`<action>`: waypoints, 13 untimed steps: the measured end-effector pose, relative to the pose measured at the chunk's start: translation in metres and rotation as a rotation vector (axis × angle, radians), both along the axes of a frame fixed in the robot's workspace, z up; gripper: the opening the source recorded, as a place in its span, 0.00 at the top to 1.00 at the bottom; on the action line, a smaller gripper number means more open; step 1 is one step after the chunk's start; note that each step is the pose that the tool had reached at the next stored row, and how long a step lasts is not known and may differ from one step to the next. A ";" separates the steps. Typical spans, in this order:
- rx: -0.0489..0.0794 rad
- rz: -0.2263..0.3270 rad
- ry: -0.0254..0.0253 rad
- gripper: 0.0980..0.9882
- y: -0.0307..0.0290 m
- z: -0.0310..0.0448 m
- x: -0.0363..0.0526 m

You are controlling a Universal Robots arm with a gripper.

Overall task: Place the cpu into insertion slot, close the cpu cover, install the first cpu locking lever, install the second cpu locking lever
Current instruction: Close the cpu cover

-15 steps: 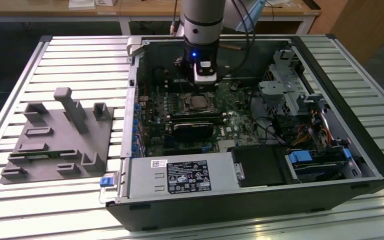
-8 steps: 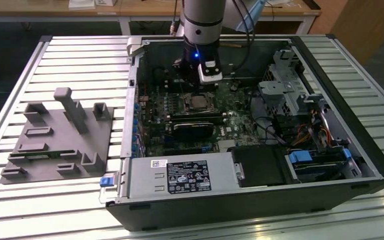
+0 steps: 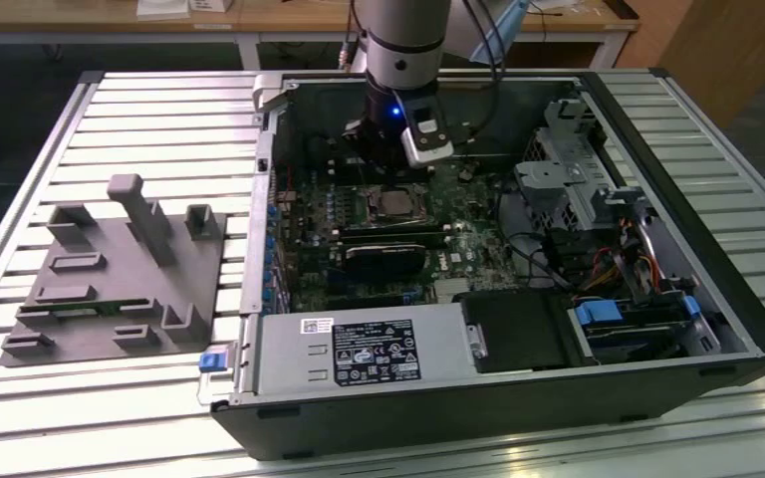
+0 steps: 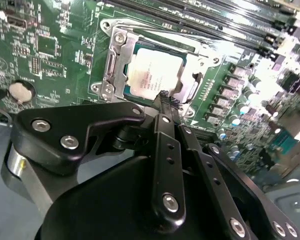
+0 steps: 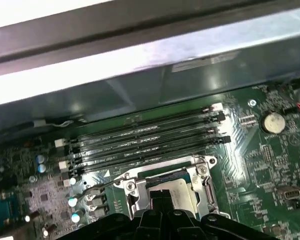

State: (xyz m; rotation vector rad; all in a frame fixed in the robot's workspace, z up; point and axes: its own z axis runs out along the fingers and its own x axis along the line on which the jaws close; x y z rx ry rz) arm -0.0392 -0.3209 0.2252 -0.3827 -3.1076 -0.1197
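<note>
Hovering close above cpu [image 4: 152, 75] framed by cpu cover [image 4: 111, 67], jaws pinched together, empty.

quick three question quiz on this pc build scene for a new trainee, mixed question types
1. True or false: the cpu lies in the insertion slot.
2. Which thing lies on the table on the exterior view's left of the computer case? A) grey fixture block B) keyboard C) monitor
3. Fill in: the claw has its tip nearest the silver ___ that frames the cpu.

Key: 1 true; 2 A; 3 cpu cover
</note>
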 end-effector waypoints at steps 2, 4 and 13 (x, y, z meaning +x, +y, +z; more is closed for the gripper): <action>0.000 0.015 -0.0011 0.99 -0.0001 -0.0003 -0.0002; 0.000 0.029 -0.0044 0.99 -0.0004 -0.0008 -0.0003; -0.003 0.077 -0.0234 0.99 -0.0044 -0.0014 -0.0005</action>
